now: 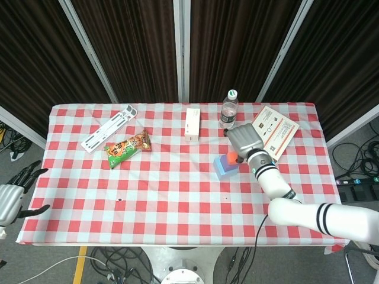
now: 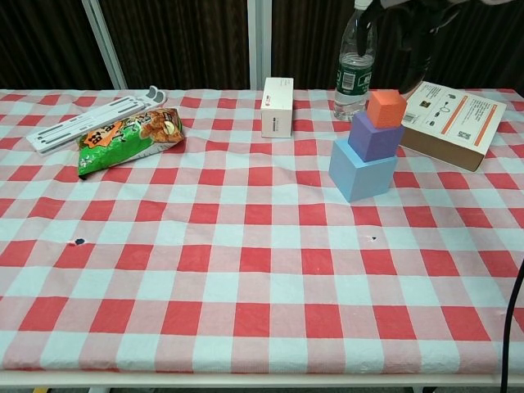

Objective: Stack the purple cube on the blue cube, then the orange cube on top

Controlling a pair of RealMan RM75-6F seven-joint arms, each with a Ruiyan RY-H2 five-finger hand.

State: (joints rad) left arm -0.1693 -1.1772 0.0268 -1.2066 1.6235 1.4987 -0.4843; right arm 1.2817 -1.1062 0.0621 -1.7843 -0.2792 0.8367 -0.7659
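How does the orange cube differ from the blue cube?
The orange cube is the smallest and sits at the top of the stack; the blue cube is the largest and rests on the table at the bottom. Both are plain solid-coloured blocks, with the purple cube between them.

White right arm [image 1: 308, 216], black bands, grey hand [image 1: 244, 142].

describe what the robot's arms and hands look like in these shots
The right arm is glossy white and rounded, with two black bands near the elbow and dark rings at the wrist. The right hand has a grey metallic boxy back and dark fingers. The left hand has a silver-grey palm and black fingers. A black cable hangs at the right edge.
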